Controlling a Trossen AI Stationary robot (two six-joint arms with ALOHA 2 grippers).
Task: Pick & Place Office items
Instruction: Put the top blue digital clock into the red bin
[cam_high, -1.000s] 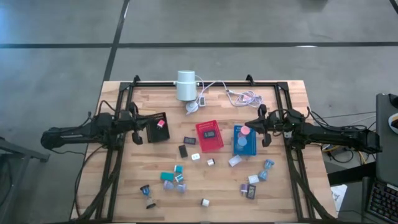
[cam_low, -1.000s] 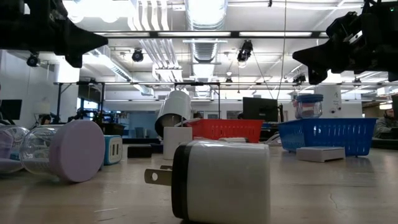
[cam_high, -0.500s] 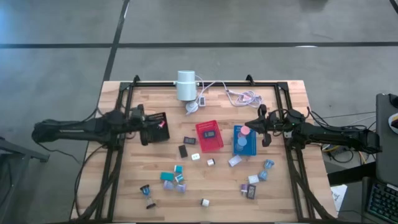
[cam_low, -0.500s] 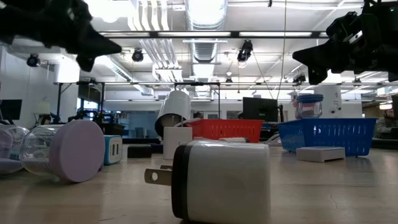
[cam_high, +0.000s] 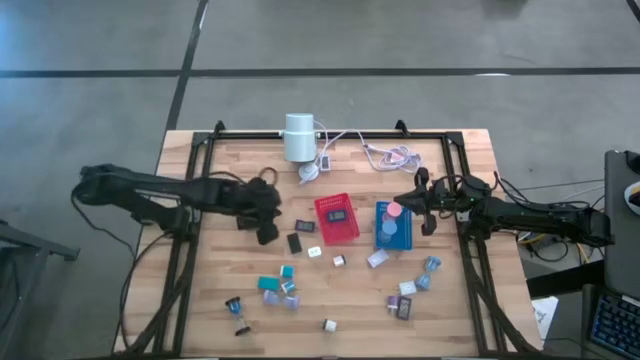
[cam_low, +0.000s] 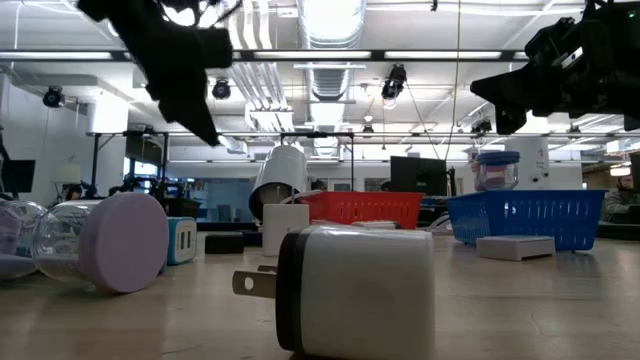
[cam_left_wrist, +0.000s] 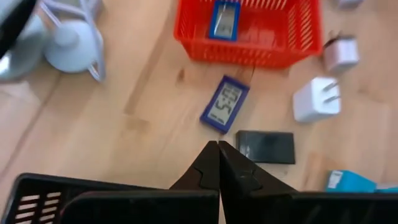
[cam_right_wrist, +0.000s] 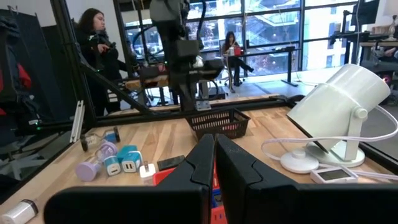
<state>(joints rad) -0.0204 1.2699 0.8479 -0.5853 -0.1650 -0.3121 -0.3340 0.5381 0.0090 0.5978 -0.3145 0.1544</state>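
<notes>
Your left gripper (cam_high: 268, 234) hangs above the table (cam_high: 470, 300) just in front of the black tray (cam_left_wrist: 74, 200), its fingers pressed together with nothing between them. In its wrist view the closed tips sit over bare wood, with a small blue-framed clock (cam_left_wrist: 224, 112) and a flat black block (cam_left_wrist: 266, 147) lying just beyond them, and a white plug (cam_left_wrist: 317, 99) a little farther off. The red tray (cam_high: 337, 218) stands past those, with another small display (cam_left_wrist: 224, 17) inside it.

Your right gripper (cam_high: 424, 214) waits beside the blue tray (cam_high: 392, 228), raised off the table, fingers also pressed together and empty. A pink-lidded jar (cam_high: 394, 211) sits at the blue tray's back corner.

The office items mostly lie scattered on the front half of the table: teal blocks (cam_high: 270, 283) left of centre, an hourglass (cam_high: 238, 306) near the left front, a white cube (cam_high: 329, 325) at the front middle, and a cluster of small pieces (cam_high: 404, 300) toward the right front. From table height you see a white plug (cam_low: 355, 292) close to the camera and a clear jar with a lilac lid (cam_low: 104, 243) lying on its side to the left.

The white cylinder (cam_high: 298, 137) with its cables stands at the back edge.
</notes>
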